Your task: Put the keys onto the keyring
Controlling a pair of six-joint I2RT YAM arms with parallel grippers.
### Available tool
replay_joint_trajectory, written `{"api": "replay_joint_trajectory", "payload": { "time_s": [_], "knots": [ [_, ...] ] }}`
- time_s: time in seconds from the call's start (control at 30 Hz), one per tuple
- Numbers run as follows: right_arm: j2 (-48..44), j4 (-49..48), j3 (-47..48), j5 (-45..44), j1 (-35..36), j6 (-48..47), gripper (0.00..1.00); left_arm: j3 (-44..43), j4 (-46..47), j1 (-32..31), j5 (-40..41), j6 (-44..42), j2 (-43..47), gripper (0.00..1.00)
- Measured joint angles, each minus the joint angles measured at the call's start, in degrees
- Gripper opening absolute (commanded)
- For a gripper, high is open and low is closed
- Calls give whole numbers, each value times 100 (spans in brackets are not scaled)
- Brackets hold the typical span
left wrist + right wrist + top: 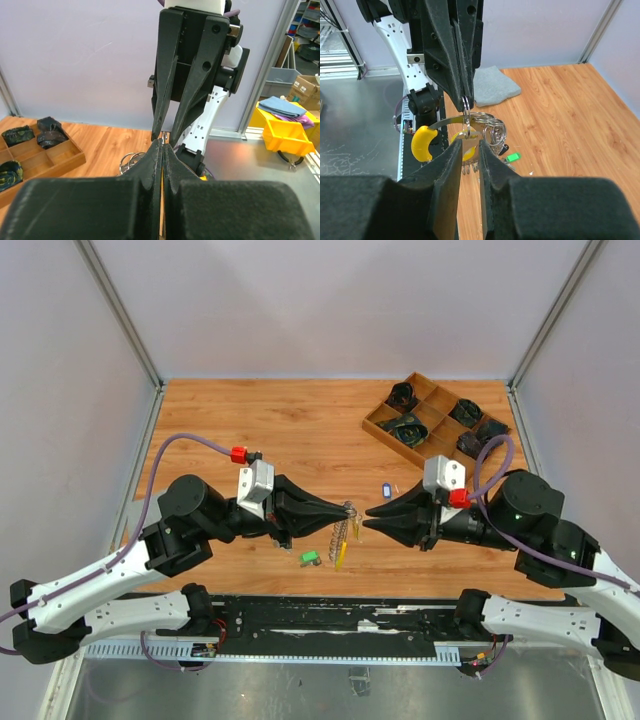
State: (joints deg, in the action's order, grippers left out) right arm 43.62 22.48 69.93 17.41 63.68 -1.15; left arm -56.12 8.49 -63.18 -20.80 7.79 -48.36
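Observation:
My left gripper (pixel 350 508) is shut on the keyring (pixel 341 532), which hangs below its tips as silvery coils with a yellow curved piece (pixel 421 144). In the right wrist view the left fingers (pixel 466 102) pinch the ring's top loop from above. Just short of that loop is my empty right gripper (pixel 469 142), whose jaws stand slightly apart. A green-tagged key (pixel 310 558) lies on the table under the ring. A blue-tagged key (pixel 387 490) lies just behind the right gripper (pixel 368 517).
A wooden compartment tray (pixel 372 426) with dark bundles stands at the back right. A grey pad (pixel 492 85) lies on the wood beyond the left arm. A yellow bin (pixel 290 137) sits off the table past the metal front edge.

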Motion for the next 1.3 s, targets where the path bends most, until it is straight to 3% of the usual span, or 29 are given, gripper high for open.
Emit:
{"api": "replay_joint_trajectory", "payload": {
  "time_s": [1.3],
  "knots": [
    [136,-688,-96,264,2,31,17,0,131,0,-9,4,9,1]
  ]
}}
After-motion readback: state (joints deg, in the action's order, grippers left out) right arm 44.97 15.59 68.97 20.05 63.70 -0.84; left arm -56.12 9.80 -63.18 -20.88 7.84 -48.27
